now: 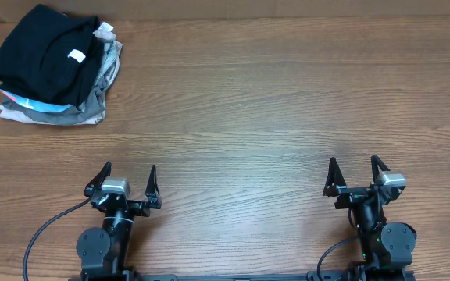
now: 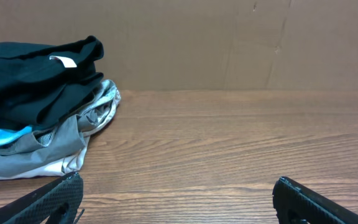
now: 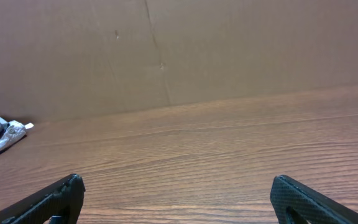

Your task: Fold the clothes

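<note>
No text, brand, number or sign can be read in any view. The only label in sight is a small white tag (image 1: 76, 55) on the black shirt (image 1: 30, 47). In both the overhead and the left wrist view its face looks plain white, and any print on it is too small to make out.

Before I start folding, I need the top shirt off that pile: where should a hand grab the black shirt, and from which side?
Pinch the black shirt at its bunched edge beside the white neck tag, coming with the left hand from the open-table side. That edge lies topmost, above the grey garments, so probably only the shirt lifts.
</note>
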